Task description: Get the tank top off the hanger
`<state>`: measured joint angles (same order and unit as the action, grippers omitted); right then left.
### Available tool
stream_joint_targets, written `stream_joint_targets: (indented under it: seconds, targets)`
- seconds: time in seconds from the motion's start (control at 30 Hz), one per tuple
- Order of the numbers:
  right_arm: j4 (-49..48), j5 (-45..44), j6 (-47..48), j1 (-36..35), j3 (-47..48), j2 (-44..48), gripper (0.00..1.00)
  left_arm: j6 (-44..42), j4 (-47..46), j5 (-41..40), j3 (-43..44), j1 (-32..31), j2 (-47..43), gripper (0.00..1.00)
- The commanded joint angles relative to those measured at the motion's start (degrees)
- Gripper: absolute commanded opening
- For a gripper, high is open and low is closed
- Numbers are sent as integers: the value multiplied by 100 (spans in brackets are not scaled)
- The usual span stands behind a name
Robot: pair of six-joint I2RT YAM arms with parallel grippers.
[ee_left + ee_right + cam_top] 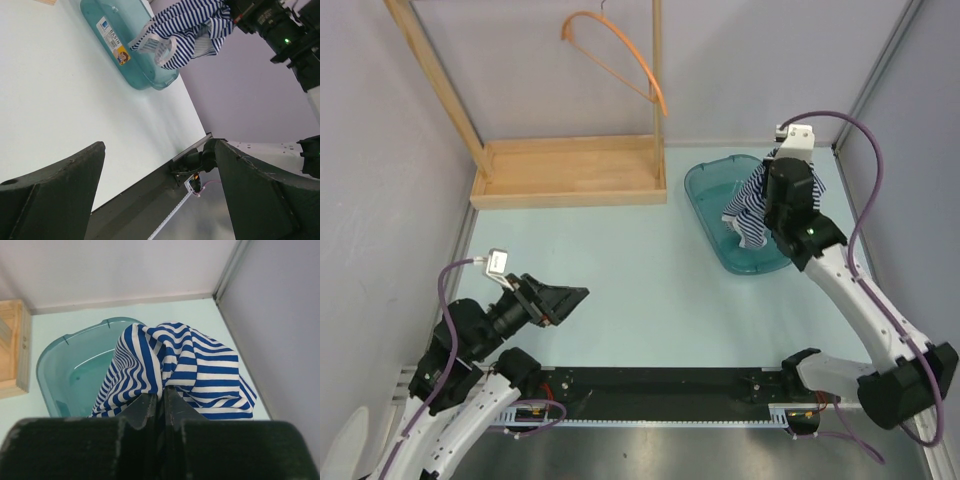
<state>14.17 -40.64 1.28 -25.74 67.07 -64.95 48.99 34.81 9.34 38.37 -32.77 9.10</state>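
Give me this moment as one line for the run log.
tank top: off hanger, held over basin | hanger: bare, hanging | right gripper: shut on tank top | left gripper: open, empty

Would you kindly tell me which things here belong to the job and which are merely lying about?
Job: tank top, clamped in the right gripper; hanger, bare.
Lying about: teal basin below the top; wooden rack holding the hanger; left gripper, open, empty.

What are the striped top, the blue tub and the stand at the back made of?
The tank top looks like soft cloth: it droops in folds. The tub seems to be glossy see-through plastic, tinted teal. The stand is pale wood, likely unpainted, with visible grain.
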Motion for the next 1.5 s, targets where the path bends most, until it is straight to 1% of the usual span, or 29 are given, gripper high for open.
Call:
stream_joint_targets:
  seconds: [0.0, 0.03, 0.07, 0.1, 0.13, 0.17, 0.2, 0.27, 0.3, 0.33, 0.37, 0.43, 0.47, 0.6, 0.7, 0.8, 0.9, 0.93, 0.97, 1.03, 1.07, 1.13, 1.17, 1.23, 1.27, 1.3, 1.37, 1.4, 1.47]
  targets:
    - [-950, 1056, -311, 700, -80, -1000, 9, -100, -246, -29, 13, 8, 223, 96]
    - [-1004, 1398, -391, 815, 25, -1255, 10, -100, -272, -29, 13, -1, 250, 96]
    - [-848, 1488, -470, 946, 365, -1509, 10, -100, -299, -3, 21, 8, 276, 96]
    - [-707, 1628, -636, 965, 629, -2060, 12, -92, -308, 6, 21, -1, 294, 96]
    - [-270, 1708, -690, 974, 884, -2292, 15, -74, -317, 6, 30, -1, 302, 96]
    - [-57, 1805, -760, 965, 1400, -2520, 19, -39, -351, 6, 30, -1, 303, 96]
    - [128, 2067, -891, 922, 1588, -2810, 34, -21, -378, -3, 30, 8, 303, 96]
    - [618, 2559, -1032, 930, 1957, -3049, 47, 22, -431, 23, 22, 8, 294, 96]
    - [787, 2796, -1225, 939, 2229, -3215, 60, 31, -448, 41, 21, 8, 302, 96]
    - [1128, 2816, -1331, 939, 2362, -3252, 64, 23, -501, 85, 13, 8, 320, 96]
    - [1279, 2781, -1419, 948, 2494, -3270, 78, 14, -527, 198, 21, -1, 398, 96]
    - [1639, 2580, -1664, 974, 2574, -3226, 88, -47, -536, 339, 74, -1, 530, 96]
    - [1728, 2501, -1709, 983, 2583, -3165, 100, -65, -562, 410, 83, -1, 592, 96]
    - [2018, 2526, -1701, 992, 2425, -2761, 100, -135, -686, 928, 127, -1, 996, 96]
    - [2220, 2614, -1719, 948, 2302, -2401, 100, -109, -799, 1052, 101, -9, 1085, 95]
    - [2379, 2641, -1771, 764, 1916, -1997, 100, -39, -1010, 1113, 4, -10, 1085, 96]
    - [2345, 2588, -1982, 281, 1398, -1566, 100, 58, -1256, 1175, -136, -71, 1172, 96]
    - [2283, 2570, -2069, 114, 1092, -1426, 100, 101, -1327, 1184, -232, -106, 1268, 95]
    - [2231, 2579, -2244, -261, 950, -1207, 100, 110, -1423, 1158, -286, -159, 1339, 95]
    - [2020, 2623, -2508, -650, 512, -968, 100, 154, -1713, 1035, -443, -422, 1575, 96]
    - [1915, 2719, -2762, -1113, 370, -732, 100, 163, -1827, 965, -479, -649, 1681, 95]
    - [1511, 2790, -3044, -1572, -8, -476, 100, 120, -2118, 728, -532, -905, 1892, 96]
    - [1335, 2807, -3194, -2001, -436, -310, 100, 76, -2179, 640, -515, -1098, 2059, 96]
    - [817, 2642, -3642, -2443, -886, 226, 100, 49, -2346, 525, -550, -1222, 2166, 96]
    - [641, 2623, -3791, -2619, -1454, 428, 100, 66, -2443, 490, -602, -1266, 2148, 96]
    - [282, 2597, -4071, -2951, -1712, 865, 100, 119, -2644, 507, -785, -1266, 2096, 96]
    - [60, 2456, -4354, -3252, -2257, 1316, 100, 189, -2795, 429, -1006, -1275, 1886, 97]
    - [-54, 2369, -4469, -3575, -2738, 1588, 100, 259, -2900, 419, -1268, -1275, 1606, 97]
    - [58, 1852, -4837, -3946, -3154, 2413, 100, 312, -3040, 428, -1542, -1275, 1245, 98]
